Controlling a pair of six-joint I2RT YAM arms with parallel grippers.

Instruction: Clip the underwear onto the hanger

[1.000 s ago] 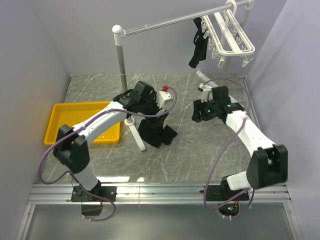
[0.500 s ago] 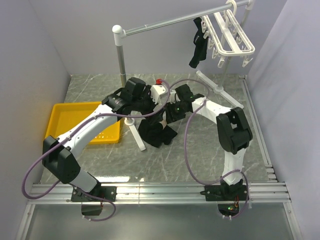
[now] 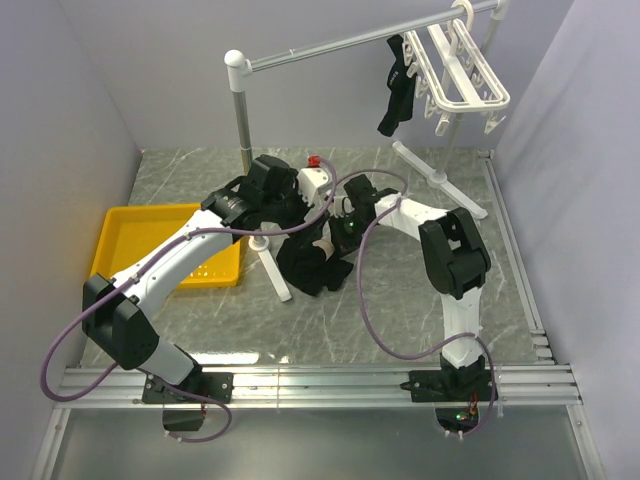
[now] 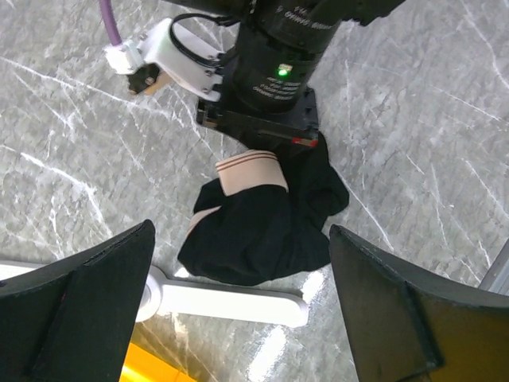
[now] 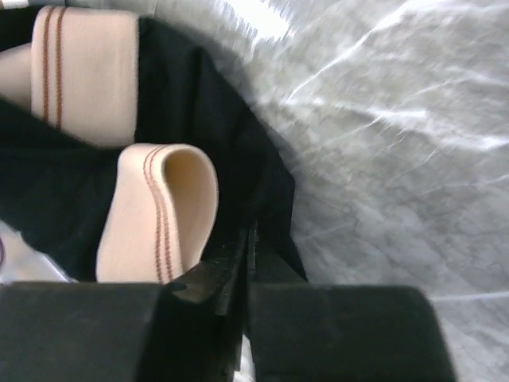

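Observation:
The underwear (image 3: pixel 312 262) lies crumpled on the marble floor, black with a tan waistband (image 4: pixel 248 171). My right gripper (image 5: pixel 250 239) is down at its far edge, jaws shut on a fold of black cloth beside a curled loop of the waistband (image 5: pixel 163 215). In the top view the right gripper (image 3: pixel 338 228) sits at the pile's upper right. My left gripper (image 4: pixel 241 231) hovers above the pile, wide open and holding nothing. The white hanger (image 3: pixel 460 70) hangs from the rail at the back right.
A small all-black garment (image 3: pixel 397 85) hangs from the left side of the hanger. The rail stand's post (image 3: pixel 241 110) and its white foot (image 4: pixel 231 298) stand by the pile. A yellow tray (image 3: pixel 120 235) sits at the left.
My right arm swung left from the right side down onto the underwear, and its jaws closed on the cloth. The left arm shifted slightly back and stayed open.

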